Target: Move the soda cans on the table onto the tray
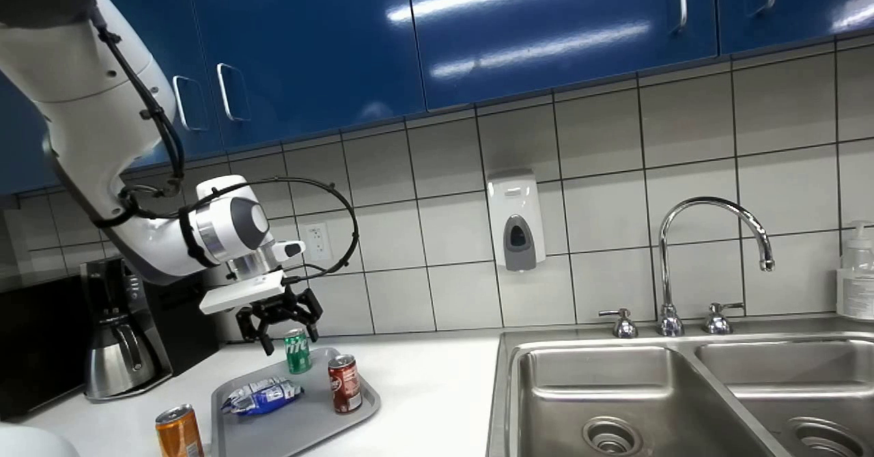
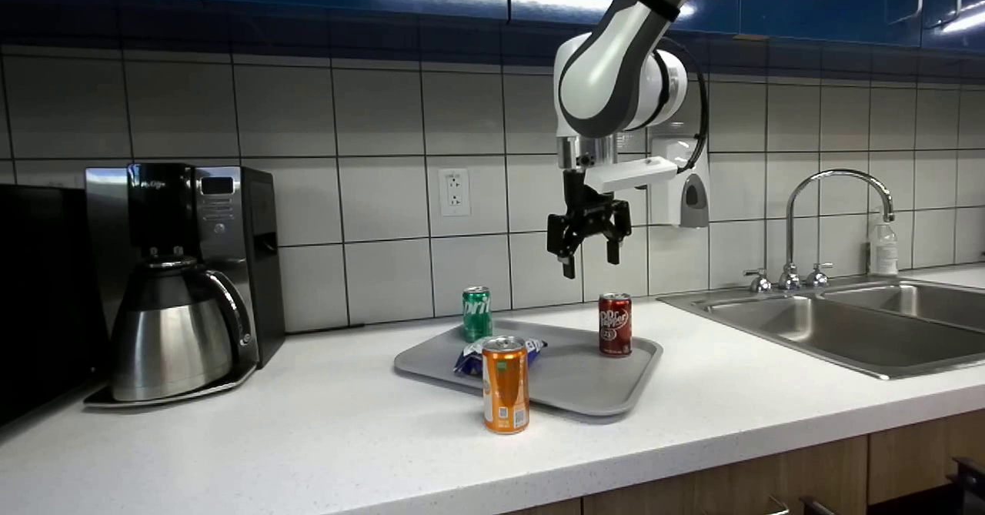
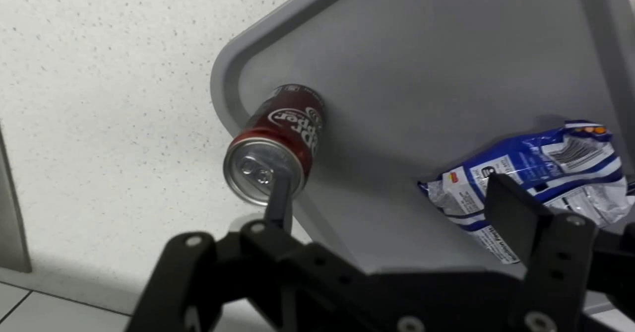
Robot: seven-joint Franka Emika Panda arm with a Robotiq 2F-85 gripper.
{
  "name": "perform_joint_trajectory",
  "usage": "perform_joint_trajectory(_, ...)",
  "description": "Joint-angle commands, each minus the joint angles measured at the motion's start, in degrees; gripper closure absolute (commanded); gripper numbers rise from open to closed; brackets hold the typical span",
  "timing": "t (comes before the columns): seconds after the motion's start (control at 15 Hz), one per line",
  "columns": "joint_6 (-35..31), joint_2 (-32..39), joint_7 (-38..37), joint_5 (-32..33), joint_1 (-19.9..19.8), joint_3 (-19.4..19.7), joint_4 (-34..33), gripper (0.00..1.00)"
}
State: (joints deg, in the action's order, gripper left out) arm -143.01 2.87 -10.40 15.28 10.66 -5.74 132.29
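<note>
The green can (image 1: 298, 354) (image 2: 476, 315) stands upright on the grey tray (image 1: 273, 436) (image 2: 585, 388) (image 3: 421, 74) near its back edge. The red can (image 1: 345, 385) (image 2: 615, 326) stands upright near a tray corner; it also shows in the wrist view (image 3: 292, 118). The orange can (image 1: 179, 433) (image 2: 505, 388) stands upright on the white table (image 2: 308, 438), just outside the tray's edge. My gripper (image 1: 291, 343) (image 2: 591, 266) is open and empty, well above the tray. In the wrist view, one finger of the gripper (image 3: 390, 179) overlaps the red can's top; green and orange cans are out of that view.
A blue snack bag (image 1: 263, 397) (image 2: 469, 357) (image 3: 536, 173) lies on the tray. A coffee maker (image 1: 123, 348) (image 2: 177, 299) stands at one end of the table. A steel sink (image 1: 505, 389) (image 2: 816, 346) adjoins the other end. The tiled wall (image 1: 389, 293) is behind.
</note>
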Motion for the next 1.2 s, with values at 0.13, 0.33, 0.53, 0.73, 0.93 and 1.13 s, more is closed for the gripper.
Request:
perform_joint_trajectory(0.13,1.4,-6.0,-6.1,0.1,1.3,-3.7,4.4,0.00)
perform_joint_trajectory(0.33,1.4,-8.1,-8.9,-0.1,2.0,-5.4,6.0,0.00)
perform_joint_trajectory(0.53,1.0,-9.9,-9.6,0.0,2.6,-7.2,8.2,0.00)
perform_joint_trajectory(0.73,-0.2,-11.1,-8.8,0.5,2.6,-8.2,9.8,0.00)
perform_joint_trajectory(0.93,-1.6,-11.4,-5.7,0.8,1.5,-7.5,10.1,0.00)
perform_joint_trajectory(1.13,-4.1,-10.4,-0.9,1.2,0.3,-6.0,9.7,0.00)
